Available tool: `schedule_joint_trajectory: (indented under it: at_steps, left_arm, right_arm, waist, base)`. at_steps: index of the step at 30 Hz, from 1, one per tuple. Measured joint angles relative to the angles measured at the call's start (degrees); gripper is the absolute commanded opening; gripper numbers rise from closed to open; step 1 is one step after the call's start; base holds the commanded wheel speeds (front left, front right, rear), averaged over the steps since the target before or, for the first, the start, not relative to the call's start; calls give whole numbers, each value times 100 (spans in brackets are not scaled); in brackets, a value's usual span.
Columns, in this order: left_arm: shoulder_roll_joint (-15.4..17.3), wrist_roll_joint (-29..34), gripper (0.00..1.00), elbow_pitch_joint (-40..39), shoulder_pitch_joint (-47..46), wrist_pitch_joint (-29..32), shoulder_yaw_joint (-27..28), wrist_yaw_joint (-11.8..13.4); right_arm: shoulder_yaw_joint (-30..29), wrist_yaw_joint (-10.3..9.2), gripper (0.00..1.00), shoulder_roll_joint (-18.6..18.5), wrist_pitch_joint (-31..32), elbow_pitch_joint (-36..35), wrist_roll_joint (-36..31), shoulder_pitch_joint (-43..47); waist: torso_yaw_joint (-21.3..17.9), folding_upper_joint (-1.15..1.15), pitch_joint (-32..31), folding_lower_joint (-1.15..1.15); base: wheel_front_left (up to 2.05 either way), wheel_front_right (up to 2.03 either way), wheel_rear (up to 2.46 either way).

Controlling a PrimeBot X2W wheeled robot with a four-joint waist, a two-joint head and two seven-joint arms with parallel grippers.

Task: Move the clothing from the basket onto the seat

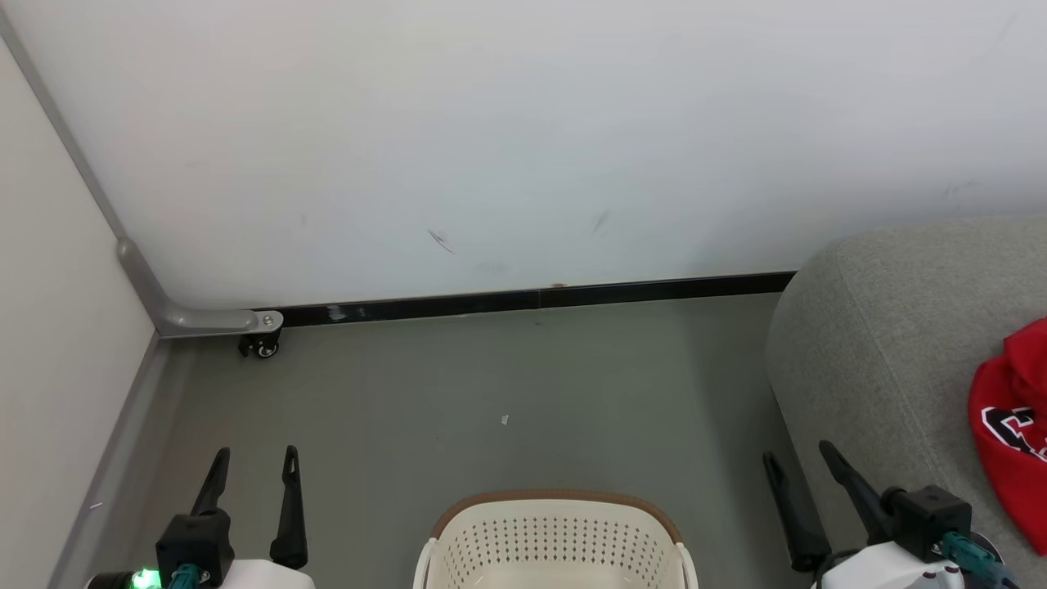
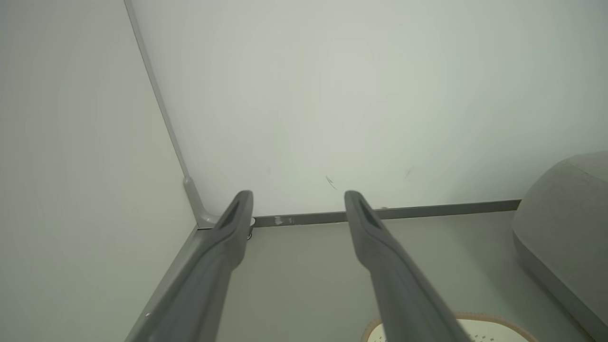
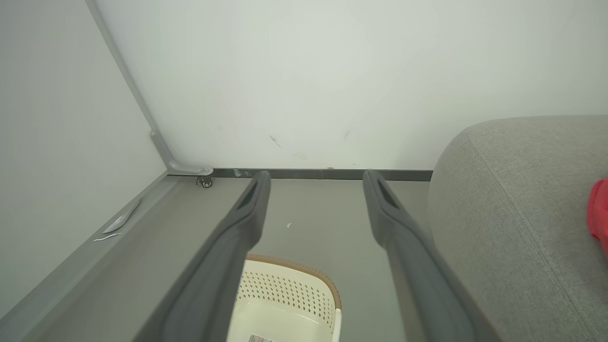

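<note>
Grey floor (image 1: 491,384), white wall (image 1: 523,123), black skirting (image 1: 572,296); left tool (image 1: 256,451) and right tool (image 1: 796,451) both wide apart.

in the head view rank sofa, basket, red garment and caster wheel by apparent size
Largest: sofa.
Next: basket and red garment, both cropped by the frame, so unranked.
Smallest: caster wheel.

Bright red with black-and-white lettering is shown on the clothing (image 1: 1013,409), cream-white dotted with rows of small holes under a brown rim on the basket (image 1: 556,540), and light grey on the seat (image 1: 875,352).
</note>
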Motion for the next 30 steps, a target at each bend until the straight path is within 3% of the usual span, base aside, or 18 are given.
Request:
schedule_joint_trajectory:
  at_steps: [30]
  left_arm:
    - [85, 242, 100, 332, -48, 0, -4, -36]
  right_arm:
    - [-37, 0, 100, 74, 1, -474, -151, 327]
  waist:
    - [98, 0, 34, 0]
  base:
    - [0, 0, 0]
